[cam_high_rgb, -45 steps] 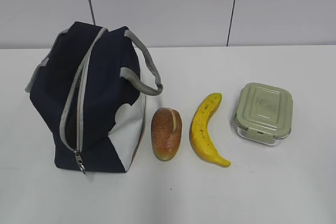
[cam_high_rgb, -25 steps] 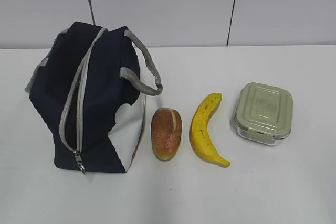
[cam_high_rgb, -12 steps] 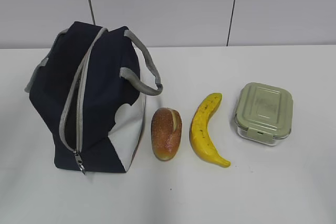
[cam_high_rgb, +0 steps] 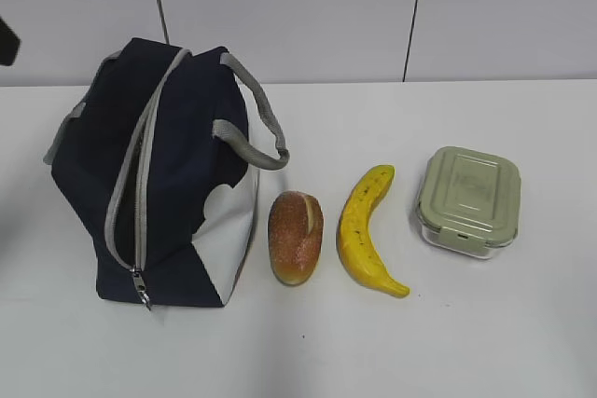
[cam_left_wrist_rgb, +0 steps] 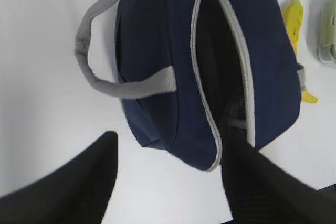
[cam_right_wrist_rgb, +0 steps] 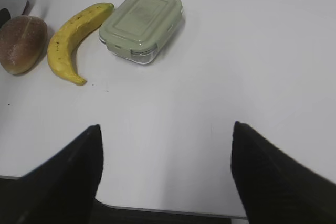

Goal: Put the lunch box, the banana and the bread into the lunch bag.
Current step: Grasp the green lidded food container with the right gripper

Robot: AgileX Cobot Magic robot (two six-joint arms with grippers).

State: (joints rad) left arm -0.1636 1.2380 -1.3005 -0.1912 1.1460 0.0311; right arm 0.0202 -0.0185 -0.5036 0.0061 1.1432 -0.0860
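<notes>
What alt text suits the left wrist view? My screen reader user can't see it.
Seen from above, the navy lunch bag lies on a white table, its grey zipper open on a dark interior. The left gripper hangs over its near end, fingers apart; the banana and lunch box show at the right edge.

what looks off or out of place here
Nothing stands out. The bag stands on the table with its zipper part open; the bread, banana and lunch box lie apart in a row beside it, intact, lid on.
</notes>
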